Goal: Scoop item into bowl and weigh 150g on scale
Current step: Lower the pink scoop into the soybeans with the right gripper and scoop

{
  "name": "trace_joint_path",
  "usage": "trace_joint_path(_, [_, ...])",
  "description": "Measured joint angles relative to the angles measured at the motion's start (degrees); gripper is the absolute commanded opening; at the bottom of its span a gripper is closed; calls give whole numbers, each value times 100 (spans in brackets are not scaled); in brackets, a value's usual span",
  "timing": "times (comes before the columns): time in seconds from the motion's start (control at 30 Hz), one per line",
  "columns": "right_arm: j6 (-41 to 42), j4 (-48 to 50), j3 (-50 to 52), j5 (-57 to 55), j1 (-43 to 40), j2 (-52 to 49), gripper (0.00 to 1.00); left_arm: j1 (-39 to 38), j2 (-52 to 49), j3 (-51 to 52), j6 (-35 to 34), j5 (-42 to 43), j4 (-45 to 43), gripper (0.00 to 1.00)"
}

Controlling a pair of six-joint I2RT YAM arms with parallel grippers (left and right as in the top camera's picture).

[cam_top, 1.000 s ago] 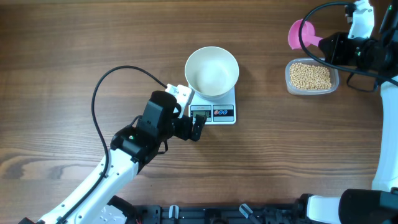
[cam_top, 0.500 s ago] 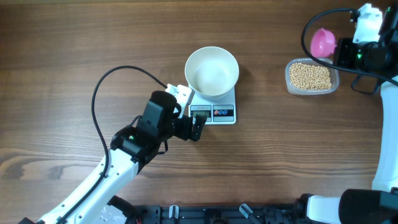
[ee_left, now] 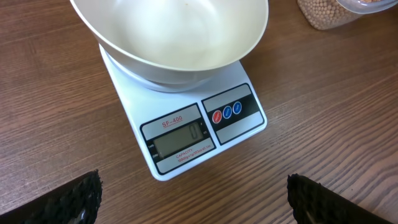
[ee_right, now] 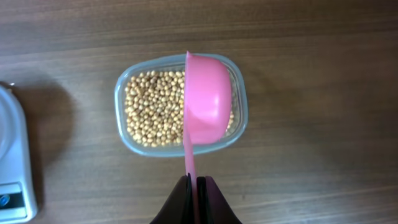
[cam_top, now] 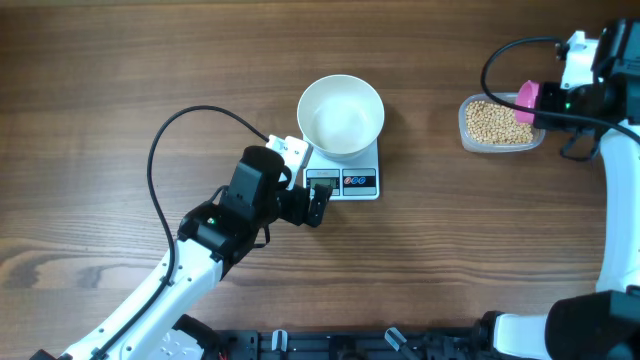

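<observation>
We saw the beans [ee_right: 149, 115]: small, round, tan-yellow, heaped in a clear tub [ee_right: 118, 106] at the right side of the table [cam_top: 120, 60], well apart from the scale [ee_left: 186, 140]. The white bowl [cam_top: 341, 115] sat on the scale. The right gripper [ee_right: 194, 190] was clamped tight on the thin handle of a pink scoop [ee_right: 208, 99]. The scoop was turned on edge over the tub's right half; we couldn't tell if it touched the beans. The left gripper [ee_left: 196, 196] hung well above the table just before the scale's display, jaws spread wide, holding nothing.
</observation>
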State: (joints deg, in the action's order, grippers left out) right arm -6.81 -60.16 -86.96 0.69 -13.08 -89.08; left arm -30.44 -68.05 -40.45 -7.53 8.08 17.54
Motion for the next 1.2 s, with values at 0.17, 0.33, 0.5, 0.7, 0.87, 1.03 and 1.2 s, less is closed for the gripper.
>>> trace_joint_path(0.17, [-20, 313, 302, -35, 0, -9, 4, 0, 0, 0, 0, 0, 0, 100])
trace_joint_path(0.33, [-111, 627, 656, -37, 0, -9, 4, 0, 0, 0, 0, 0, 0, 100])
trace_joint_path(0.5, [-197, 820, 859, -39, 0, -13, 4, 0, 0, 0, 0, 0, 0, 100])
trace_joint_path(0.7, [-450, 1110, 1099, -57, 2, -13, 4, 0, 0, 0, 0, 0, 0, 100])
trace_joint_path(0.87, [-649, 1488, 1440, -68, 2, -13, 4, 0, 0, 0, 0, 0, 0, 100])
trace_joint_path(1.03, [-704, 1690, 1672, -76, 2, -20, 4, 0, 0, 0, 0, 0, 0, 100])
trace_joint_path(1.2, [-704, 1773, 1797, -66, 2, -20, 4, 0, 0, 0, 0, 0, 0, 100])
